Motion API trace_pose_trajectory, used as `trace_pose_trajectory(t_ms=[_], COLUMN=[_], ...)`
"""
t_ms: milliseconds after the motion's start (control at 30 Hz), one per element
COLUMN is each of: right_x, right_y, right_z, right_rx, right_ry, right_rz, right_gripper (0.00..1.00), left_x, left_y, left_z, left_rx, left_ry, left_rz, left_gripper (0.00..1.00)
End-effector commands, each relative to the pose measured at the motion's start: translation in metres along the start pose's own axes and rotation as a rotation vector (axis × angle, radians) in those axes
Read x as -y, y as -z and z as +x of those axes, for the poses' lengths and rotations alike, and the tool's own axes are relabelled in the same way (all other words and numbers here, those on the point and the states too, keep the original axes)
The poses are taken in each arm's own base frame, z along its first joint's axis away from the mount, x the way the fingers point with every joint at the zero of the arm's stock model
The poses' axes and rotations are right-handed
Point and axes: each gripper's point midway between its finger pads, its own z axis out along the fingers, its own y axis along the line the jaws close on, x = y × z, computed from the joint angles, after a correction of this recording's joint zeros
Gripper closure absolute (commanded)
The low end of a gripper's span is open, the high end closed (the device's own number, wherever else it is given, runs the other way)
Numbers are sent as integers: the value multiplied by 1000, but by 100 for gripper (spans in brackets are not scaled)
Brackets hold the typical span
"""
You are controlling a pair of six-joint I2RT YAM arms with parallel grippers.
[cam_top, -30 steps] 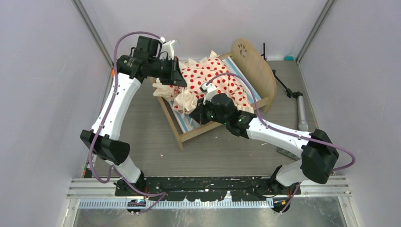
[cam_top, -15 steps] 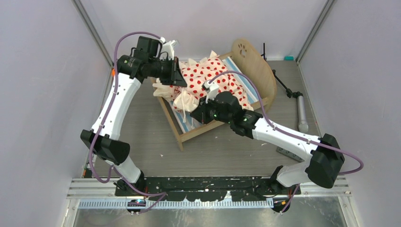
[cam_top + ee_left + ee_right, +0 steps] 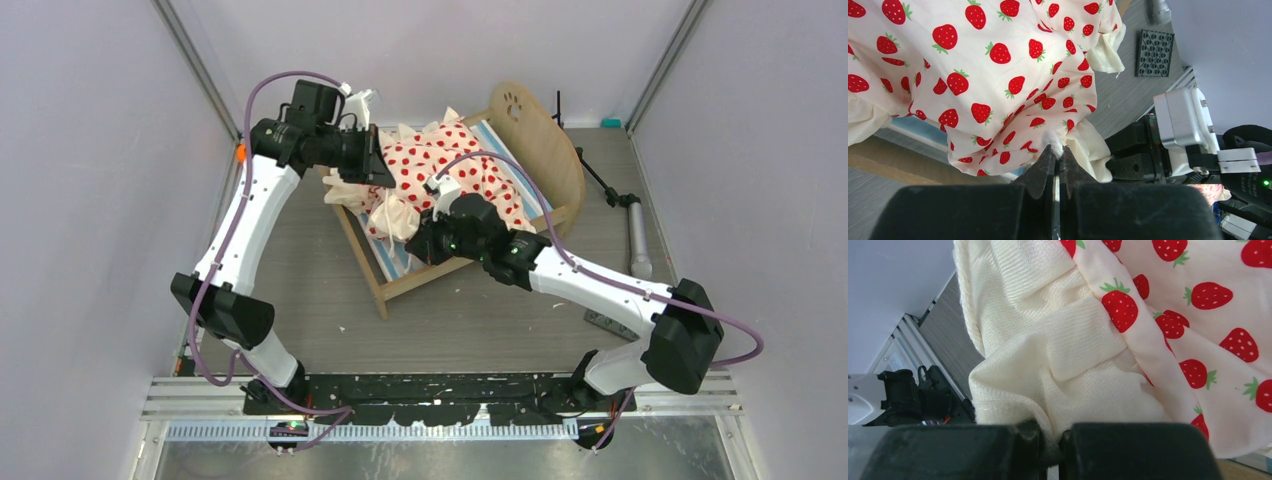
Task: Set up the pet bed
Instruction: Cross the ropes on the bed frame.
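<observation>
Cream strawberry-print bedding [image 3: 420, 160] lies bunched on the pet bed [image 3: 548, 150], gripped at two spots.
Your left hand [image 3: 1058, 152] is clamped tight on a white drawstring of the printed cloth. Your right hand [image 3: 1053, 435] is closed on the cream ruffle at the near edge. The bed stands on the grey surface [image 3: 440, 320], towards the back.

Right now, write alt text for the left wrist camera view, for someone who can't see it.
The left gripper is shut on a white drawstring of the cream strawberry-print bedding, which fills most of the frame. At the right edge is the black-and-white right arm, and a dark studded square mat lies beyond it.
</observation>
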Motion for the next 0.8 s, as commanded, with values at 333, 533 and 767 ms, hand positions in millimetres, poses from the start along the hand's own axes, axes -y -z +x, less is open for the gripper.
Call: trace_pose_trajectory(t_ms=[333,533,767], right_x=[27,42,54], right_y=[-25,-18,1], right_z=[-15,-3,2], right_rx=[52,-14,-105], right_ry=[34,119,234], right_rz=[142,204,265], right_gripper=[91,92,93], left_x=[9,8,7], left_y=[14,15,12], left_z=[-5,-3,-2], left_rx=[52,52,44], left_ry=[-55,-60,-55], left_rz=[24,16,18], left_gripper=[100,100,100])
